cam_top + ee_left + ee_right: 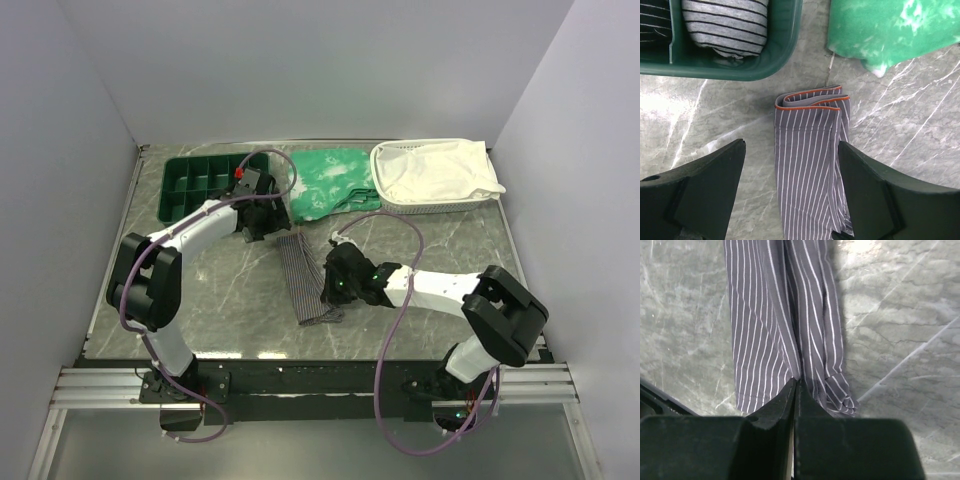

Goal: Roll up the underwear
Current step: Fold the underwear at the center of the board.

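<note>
Top external view: the underwear (305,280) lies as a long folded strip on the bench (230,300), just off the tray's (185,190) near right corner. The left gripper (791,150) stands wide over the strip's waistband end, the end nearest the tray, with one finger on each side of it. The right gripper (796,385) is pinched tight on the hem at the end farthest from the tray.

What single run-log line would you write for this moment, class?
underwear: folded strip, not yet rolled | left gripper: open, astride waistband end | right gripper: shut, pinching opposite end
</note>
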